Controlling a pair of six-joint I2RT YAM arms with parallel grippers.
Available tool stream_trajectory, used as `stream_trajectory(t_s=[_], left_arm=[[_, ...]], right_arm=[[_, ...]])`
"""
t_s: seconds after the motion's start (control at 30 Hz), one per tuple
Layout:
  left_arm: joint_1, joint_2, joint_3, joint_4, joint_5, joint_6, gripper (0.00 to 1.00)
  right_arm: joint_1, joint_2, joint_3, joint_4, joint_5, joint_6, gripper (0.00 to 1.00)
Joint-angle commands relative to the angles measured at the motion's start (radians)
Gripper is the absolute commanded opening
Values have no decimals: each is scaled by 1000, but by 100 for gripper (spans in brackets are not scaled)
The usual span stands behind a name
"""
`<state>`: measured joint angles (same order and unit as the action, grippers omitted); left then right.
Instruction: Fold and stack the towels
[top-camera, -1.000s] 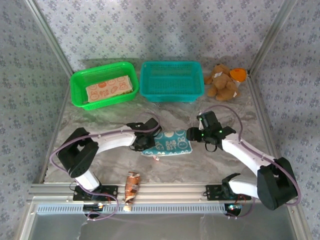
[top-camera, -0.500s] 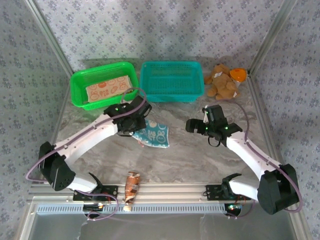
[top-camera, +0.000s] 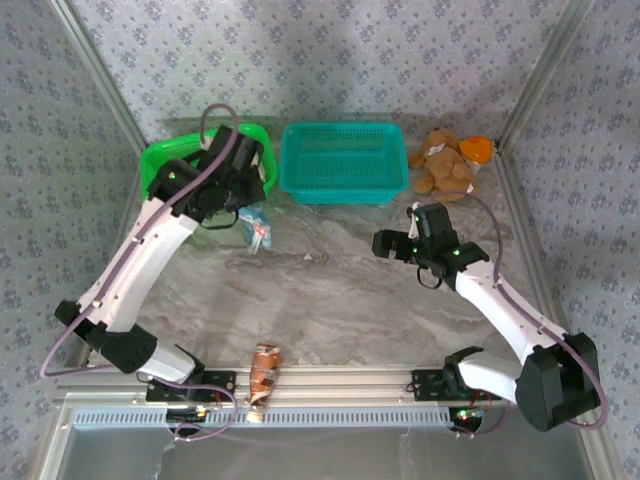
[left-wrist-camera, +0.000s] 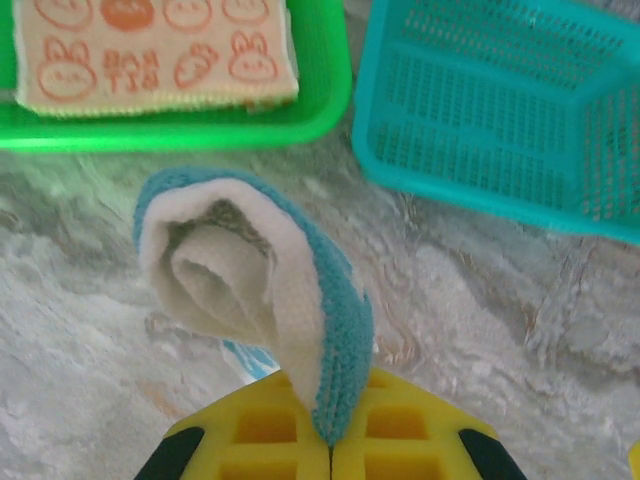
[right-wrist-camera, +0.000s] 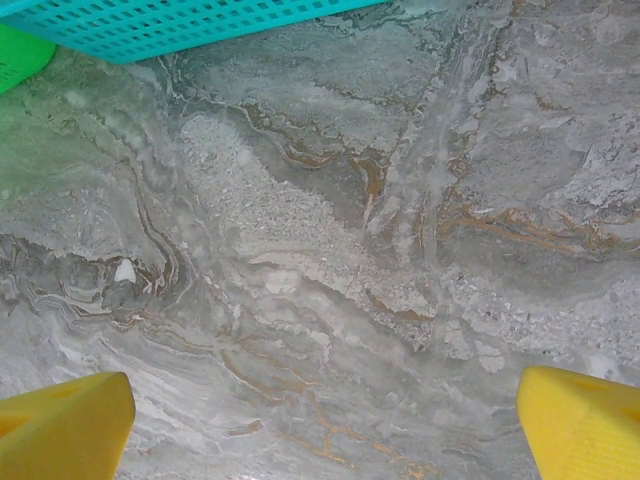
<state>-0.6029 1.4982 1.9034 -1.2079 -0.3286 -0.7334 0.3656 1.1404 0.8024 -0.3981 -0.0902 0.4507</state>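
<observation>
1. The pale peach towel (left-wrist-camera: 150, 50) lies flat and folded in the green basket (left-wrist-camera: 200, 130), at the upper left of the left wrist view. It is to be treated as the base of the stack.
2. The left tool (left-wrist-camera: 330, 445) is clamped on the teal towel (left-wrist-camera: 265, 290), pinching one edge. The towel hangs off the bench (top-camera: 350, 290) in a loose curl with its white underside showing, just short of the green basket's near rim.
3. The step in hand is judged to be delivery of the teal towel onto the peach towel. The hanging end should be carried clear over the near rim before any descent, so that it does not catch and unfold.
4. The trailing end should be laid down first. The pinched edge is then to be drawn across so that the fold settles flat, with its edges matched to the towel beneath.
5. The grip should be released only once the towel rests on the stack. A release from height is likely to let the curl spring open.
6. The teal basket (left-wrist-camera: 480, 110), to the right of the green one, is not the target and should be avoided during the swing.
7. The right tool (right-wrist-camera: 322, 420) hovers over bare bench at centre right of the top view, with its jaws spread wide and holding nothing. It is best kept apart from the left arm's path.
8. The teddy bear (top-camera: 447, 165), at the upper right, is to be left alone.
</observation>
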Motion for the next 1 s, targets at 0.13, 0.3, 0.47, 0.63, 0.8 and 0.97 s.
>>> stream_trajectory(t_s=[0.13, 0.3, 0.47, 0.63, 0.8, 0.97], left_arm=[[115, 155, 304, -78, -12, 167, 0], [188, 285, 487, -67, 27, 220, 0], [253, 430, 664, -84, 35, 259, 0], [306, 547, 795, -73, 53, 293, 0], [343, 622, 821, 5, 108, 332, 0], [354, 694, 855, 64, 176, 364, 0]], right_arm=[[-6, -8, 58, -37, 29, -13, 100], [-9, 7, 87, -79, 36, -12, 100], [-11, 22, 116, -106, 48, -14, 100], [-17, 30, 134, -128, 64, -17, 100], [-23, 49, 156, -153, 75, -18, 100], [-27, 58, 169, -175, 84, -19, 100]])
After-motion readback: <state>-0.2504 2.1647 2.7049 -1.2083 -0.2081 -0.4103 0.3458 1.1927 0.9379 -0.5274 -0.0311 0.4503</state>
